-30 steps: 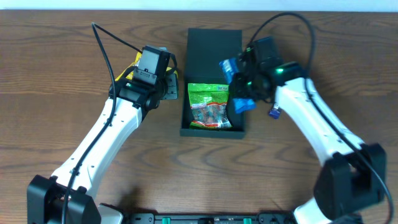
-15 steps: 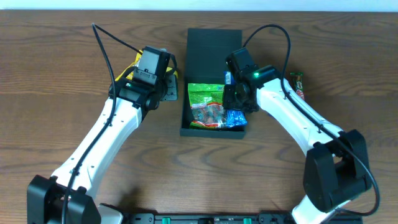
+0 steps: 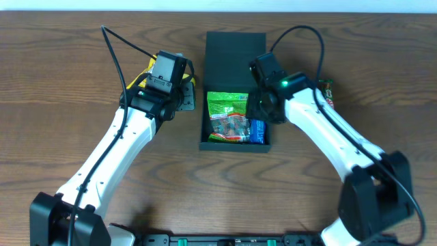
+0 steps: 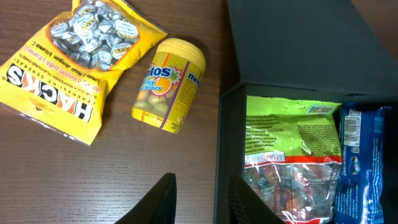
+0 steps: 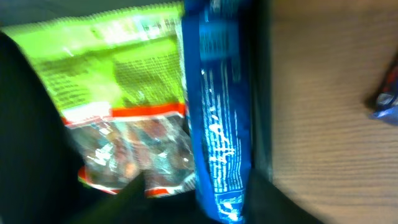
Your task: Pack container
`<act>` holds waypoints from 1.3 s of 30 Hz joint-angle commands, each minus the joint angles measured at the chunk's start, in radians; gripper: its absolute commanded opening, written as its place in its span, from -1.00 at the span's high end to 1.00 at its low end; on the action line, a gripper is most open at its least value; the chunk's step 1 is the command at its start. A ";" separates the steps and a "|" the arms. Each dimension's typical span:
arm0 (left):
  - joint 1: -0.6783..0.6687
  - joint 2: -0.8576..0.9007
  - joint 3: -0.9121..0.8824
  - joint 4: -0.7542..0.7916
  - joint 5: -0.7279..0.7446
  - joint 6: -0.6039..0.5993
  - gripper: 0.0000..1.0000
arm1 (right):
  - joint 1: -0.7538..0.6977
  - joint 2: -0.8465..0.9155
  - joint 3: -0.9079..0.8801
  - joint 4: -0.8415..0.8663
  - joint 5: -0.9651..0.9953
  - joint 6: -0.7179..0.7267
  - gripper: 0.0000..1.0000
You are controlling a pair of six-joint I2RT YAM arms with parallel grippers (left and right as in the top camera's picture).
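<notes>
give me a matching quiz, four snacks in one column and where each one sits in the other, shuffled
1 green packet
2 blue packet
3 Hacks bag
4 Mentos tub

a on the table, farthest from the box
b in the box, by its right wall
c on the table, between the Hacks bag and the box
d in the box, left of the other packet

Pairs: 1-d, 2-b, 3-a, 4-c
</notes>
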 commanded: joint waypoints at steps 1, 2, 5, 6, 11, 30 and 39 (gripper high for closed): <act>0.002 0.004 0.010 -0.003 0.003 0.014 0.42 | 0.004 -0.085 0.012 0.043 0.053 -0.031 0.67; 0.002 0.004 0.010 -0.002 0.003 0.014 0.42 | 0.004 -0.086 0.012 0.067 0.050 -0.053 0.88; 0.002 0.004 0.010 -0.003 0.003 0.014 0.43 | 0.004 -0.030 0.011 0.090 0.051 -0.077 0.97; 0.002 0.004 0.010 -0.003 0.003 0.014 0.43 | 0.004 -0.008 0.011 0.089 0.058 -0.077 0.97; 0.002 0.004 0.010 -0.003 0.003 0.014 0.42 | 0.003 0.121 0.010 0.109 0.093 -0.077 0.97; 0.002 0.005 0.010 -0.003 -0.005 0.018 0.42 | -0.258 -0.166 0.074 0.010 0.185 -0.362 0.97; 0.007 0.063 0.010 0.095 -0.229 0.198 0.32 | -0.483 -0.136 0.027 -0.009 -0.031 -0.392 0.97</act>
